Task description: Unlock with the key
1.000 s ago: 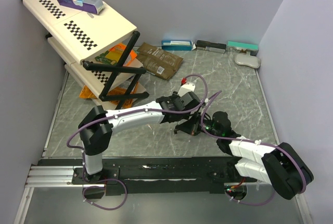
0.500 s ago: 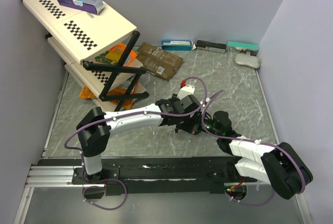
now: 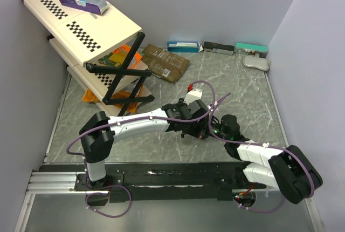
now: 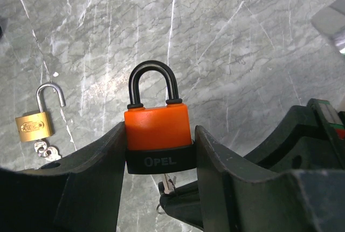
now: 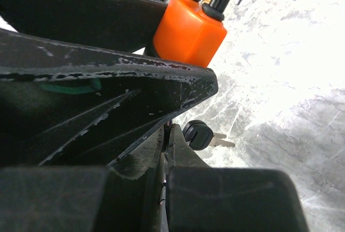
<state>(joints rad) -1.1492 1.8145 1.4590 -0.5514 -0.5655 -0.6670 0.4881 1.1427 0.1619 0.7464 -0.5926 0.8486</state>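
1. The grey marbled table (image 3: 248, 91) is being shared by both arms, whose wrists are being seen close together near its middle.
2. A white folding rack (image 3: 108, 27) with checkerboard patches is being shown at the far left. A purple box (image 3: 83, 0) is being carried on its top, with lettering large enough to be read.
3. The left gripper (image 4: 159, 141) is being seen partly open around the orange padlock (image 4: 157, 124) — the body is being clamped between both fingers, with the black shackle closed and pointing away from the wrist.
4. "OPEL" is being displayed in white on the padlock's black lower band.
5. The right gripper (image 5: 166, 135) is being held just under the padlock with its fingers pressed together — whether anything is being pinched between them cannot be told.
6. A small brass padlock (image 4: 33, 125) is being seen lying on the table off to one side, its shackle swung open and its keys (image 4: 47, 151) lying against it.
7. A black-headed key (image 5: 198, 135) is being shown just beside the right fingertips.
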